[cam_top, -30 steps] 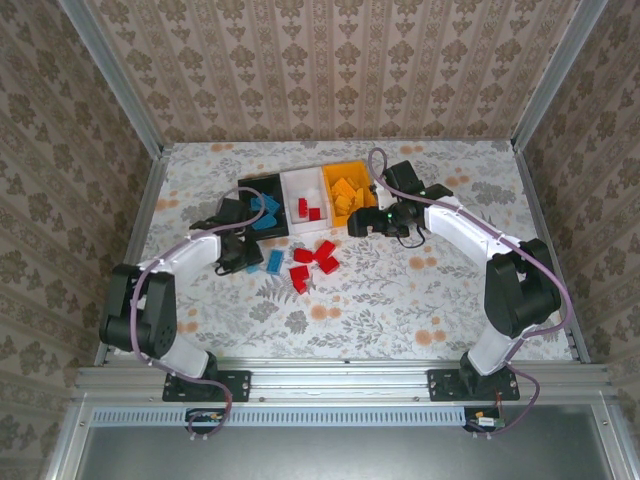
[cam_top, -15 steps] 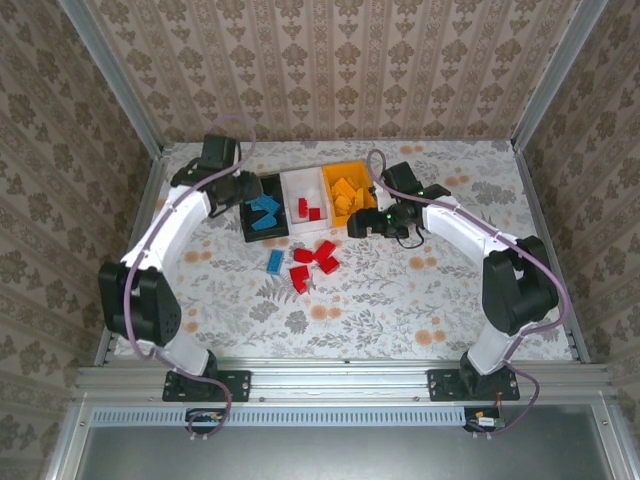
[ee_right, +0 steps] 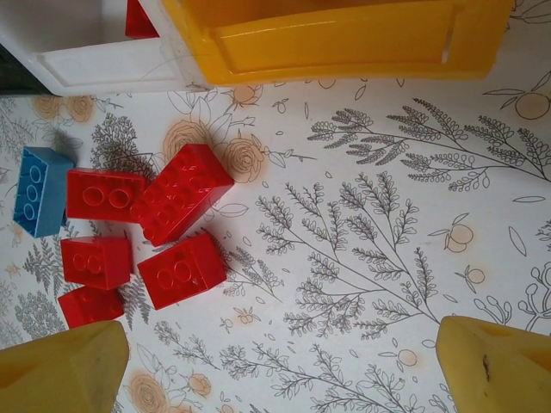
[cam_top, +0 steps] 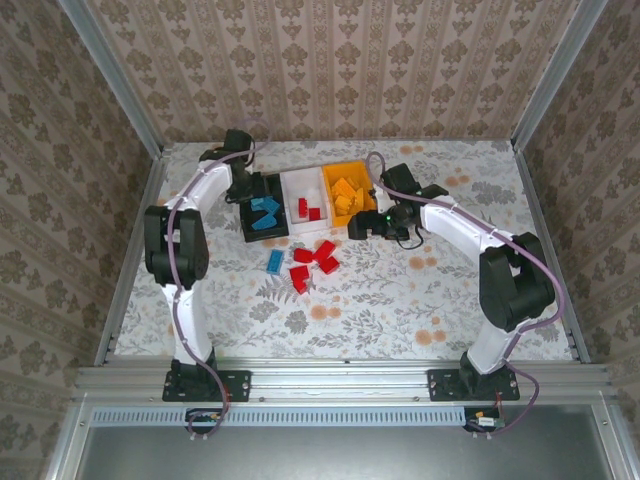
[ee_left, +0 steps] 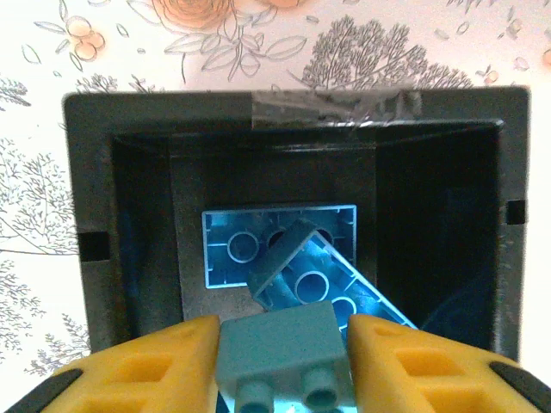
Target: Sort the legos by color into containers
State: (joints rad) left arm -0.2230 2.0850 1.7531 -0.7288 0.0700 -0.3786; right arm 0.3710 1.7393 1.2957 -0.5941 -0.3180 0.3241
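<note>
Left wrist view: left gripper point(ee_left: 284, 335) above black bin point(ee_left: 86, 172), blue brick point(ee_left: 275, 353) between its fingers, grip unclear; right gripper point(ee_right: 275, 361) spread wide, empty, red bricks point(ee_right: 181, 194) ahead-left.

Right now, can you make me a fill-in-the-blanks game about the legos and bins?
The bin under the left gripper and its blue brick is ___.
The middle bin, holding red bricks, is ___.
Five of the six loose bricks near the open right gripper are ___.
Missing words: black, white, red.
</note>
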